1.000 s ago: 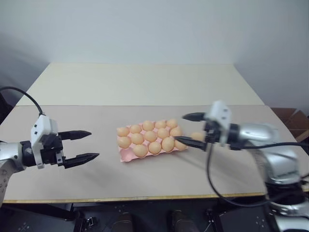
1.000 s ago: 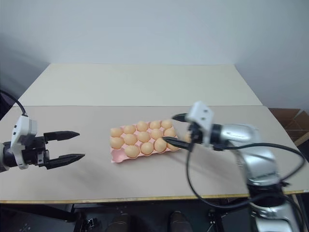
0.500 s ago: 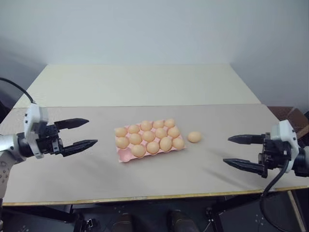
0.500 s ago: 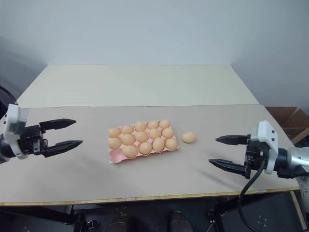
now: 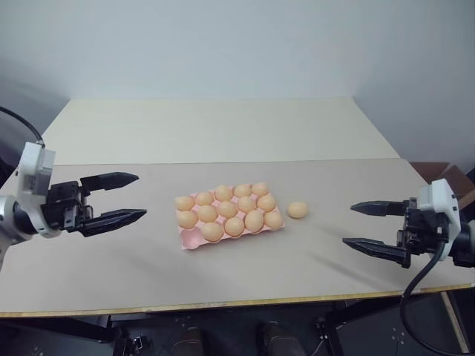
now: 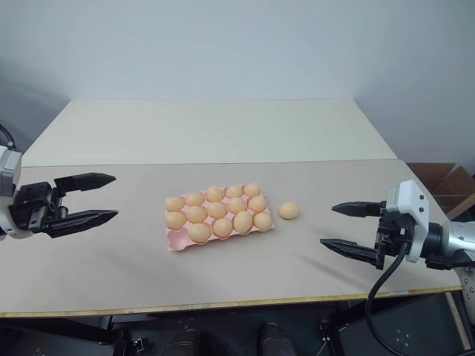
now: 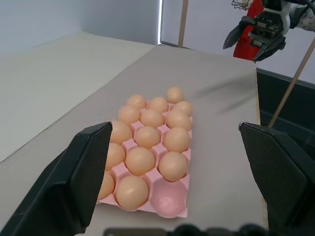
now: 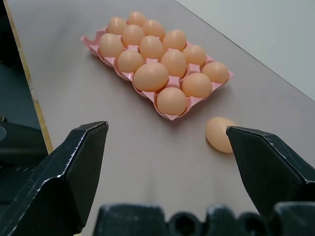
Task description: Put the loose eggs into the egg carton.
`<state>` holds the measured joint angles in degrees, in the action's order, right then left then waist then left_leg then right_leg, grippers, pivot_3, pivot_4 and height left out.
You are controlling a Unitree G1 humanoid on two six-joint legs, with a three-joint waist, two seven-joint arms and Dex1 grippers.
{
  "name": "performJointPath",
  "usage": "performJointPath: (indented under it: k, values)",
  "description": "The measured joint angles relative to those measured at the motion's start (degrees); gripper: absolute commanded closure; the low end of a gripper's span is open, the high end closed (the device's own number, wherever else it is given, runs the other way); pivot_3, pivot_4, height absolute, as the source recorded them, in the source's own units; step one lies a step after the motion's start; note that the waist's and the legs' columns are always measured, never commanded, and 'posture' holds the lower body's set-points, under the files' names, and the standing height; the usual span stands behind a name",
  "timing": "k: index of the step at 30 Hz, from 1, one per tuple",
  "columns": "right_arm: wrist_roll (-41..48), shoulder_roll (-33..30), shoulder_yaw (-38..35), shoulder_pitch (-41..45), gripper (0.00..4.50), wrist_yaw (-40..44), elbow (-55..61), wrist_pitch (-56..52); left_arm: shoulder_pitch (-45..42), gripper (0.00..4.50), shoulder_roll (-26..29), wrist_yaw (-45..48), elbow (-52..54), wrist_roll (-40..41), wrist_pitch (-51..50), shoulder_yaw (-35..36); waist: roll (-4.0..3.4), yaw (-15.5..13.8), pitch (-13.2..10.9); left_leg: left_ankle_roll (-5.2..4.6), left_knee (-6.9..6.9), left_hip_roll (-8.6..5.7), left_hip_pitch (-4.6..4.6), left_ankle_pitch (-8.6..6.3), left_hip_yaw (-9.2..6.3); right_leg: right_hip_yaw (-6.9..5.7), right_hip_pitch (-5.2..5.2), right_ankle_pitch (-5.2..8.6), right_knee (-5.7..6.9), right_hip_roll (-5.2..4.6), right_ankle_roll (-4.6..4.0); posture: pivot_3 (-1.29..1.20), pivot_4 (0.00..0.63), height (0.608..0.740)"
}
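One loose egg [image 5: 297, 210] lay on the table [image 5: 223, 267] at 3 o'clock of the egg carton [image 5: 191, 240]; one corner cup empty; both hands, left hand [image 5: 126, 197] and right hand [image 5: 371, 225], wide, empty; egg could roll if nudged

The small pale orange eggs [image 8: 151, 76] look smooth and matt, with only a soft shine on top. One loose egg [image 5: 297, 210] looks the same. The flat pink egg carton [image 7: 168, 196] looks like moulded pulp or thin plastic, smooth and dull. The pale beige table top [image 5: 223, 274] is smooth and matt, with a light wood-coloured edge. The black gripper fingers [image 8: 74, 167] look like hard plastic, matt and a little grainy.
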<state>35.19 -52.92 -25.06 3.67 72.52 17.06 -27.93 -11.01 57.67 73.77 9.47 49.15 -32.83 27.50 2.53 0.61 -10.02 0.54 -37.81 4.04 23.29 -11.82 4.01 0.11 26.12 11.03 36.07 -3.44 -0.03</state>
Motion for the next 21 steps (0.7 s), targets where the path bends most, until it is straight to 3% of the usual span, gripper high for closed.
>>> performJointPath:
  k: [8,13,21]
  values:
    - [-8.2,1.7,13.3,11.0,0.02,-6.2,-4.9,2.9,0.7,0.00,-0.3,0.0,0.2,0.0,0.0,0.4,0.01,0.3,0.0,0.00,-0.01,0.00,-0.03,0.00,0.05,0.05,0.03,-0.01,0.02,0.01,0.01,0.00,0.150,0.740]
    - [-20.8,7.4,26.2,22.3,0.02,-12.0,-17.2,8.7,0.5,0.00,-0.3,0.0,0.4,0.0,0.1,0.2,0.01,0.3,0.0,0.00,0.00,-0.01,0.02,0.00,0.08,0.07,0.08,-0.01,0.03,0.03,0.00,0.00,0.150,0.740]
    - [-34.4,13.4,37.7,32.9,0.02,-16.4,-34.6,16.1,2.0,0.00,-0.4,-0.1,1.2,0.0,0.0,0.5,0.01,0.2,0.0,-0.01,-0.01,-0.03,0.08,0.01,0.09,0.08,0.09,-0.03,0.02,0.01,0.01,0.00,0.150,0.740]
